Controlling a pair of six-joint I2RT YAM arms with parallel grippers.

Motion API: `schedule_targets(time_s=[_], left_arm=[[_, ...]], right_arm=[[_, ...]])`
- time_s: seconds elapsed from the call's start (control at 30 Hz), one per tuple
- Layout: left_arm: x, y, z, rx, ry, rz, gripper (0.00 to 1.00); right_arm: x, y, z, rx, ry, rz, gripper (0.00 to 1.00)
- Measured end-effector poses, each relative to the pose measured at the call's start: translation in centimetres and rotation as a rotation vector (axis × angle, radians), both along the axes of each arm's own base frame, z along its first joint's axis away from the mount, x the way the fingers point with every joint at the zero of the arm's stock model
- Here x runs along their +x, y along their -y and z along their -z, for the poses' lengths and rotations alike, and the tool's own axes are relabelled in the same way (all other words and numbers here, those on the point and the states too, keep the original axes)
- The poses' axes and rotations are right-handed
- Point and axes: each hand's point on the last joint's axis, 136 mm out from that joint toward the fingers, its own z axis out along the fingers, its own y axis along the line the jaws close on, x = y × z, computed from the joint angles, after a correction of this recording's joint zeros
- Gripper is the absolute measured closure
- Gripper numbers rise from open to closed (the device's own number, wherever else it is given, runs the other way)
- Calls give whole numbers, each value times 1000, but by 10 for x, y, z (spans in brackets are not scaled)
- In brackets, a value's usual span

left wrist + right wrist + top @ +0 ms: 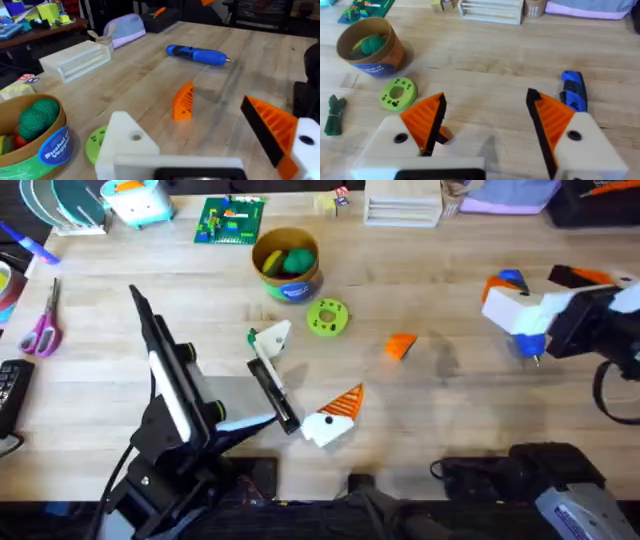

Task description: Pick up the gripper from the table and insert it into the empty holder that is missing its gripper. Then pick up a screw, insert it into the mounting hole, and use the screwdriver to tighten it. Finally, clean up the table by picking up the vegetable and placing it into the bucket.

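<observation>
The loose orange ribbed gripper point(400, 345) point(183, 100) lies on the table right of centre. My left gripper point(320, 362) point(200, 135) stands open beside it. Its far finger is the bare white holder point(270, 336) point(126, 141); the other finger carries an orange pad point(272, 122). The blue screwdriver point(530, 345) point(197, 54) point(572, 91) lies at the right, under my open, empty right gripper point(545, 285) point(487, 120). The dark green vegetable point(335, 115) point(251, 337) lies by the holder. Behind it stands the tan bucket point(287, 280) point(52, 145) point(382, 62), holding toy produce.
A green round disc with holes point(327, 317) point(397, 93) lies in front of the bucket. Scissors point(42, 330) sit at the left edge. A white box point(402, 208) point(75, 60), a purple bag point(125, 27) and a green brick plate point(230, 220) line the far edge.
</observation>
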Motion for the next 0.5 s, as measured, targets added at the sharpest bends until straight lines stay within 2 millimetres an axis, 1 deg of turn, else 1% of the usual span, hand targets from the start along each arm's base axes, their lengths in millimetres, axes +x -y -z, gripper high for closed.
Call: schedule_targets(time_s=[0.5], left_arm=[[0, 0, 0, 0, 0, -1, 9]], right_arm=[[0, 1, 0, -7, 1, 5, 10]])
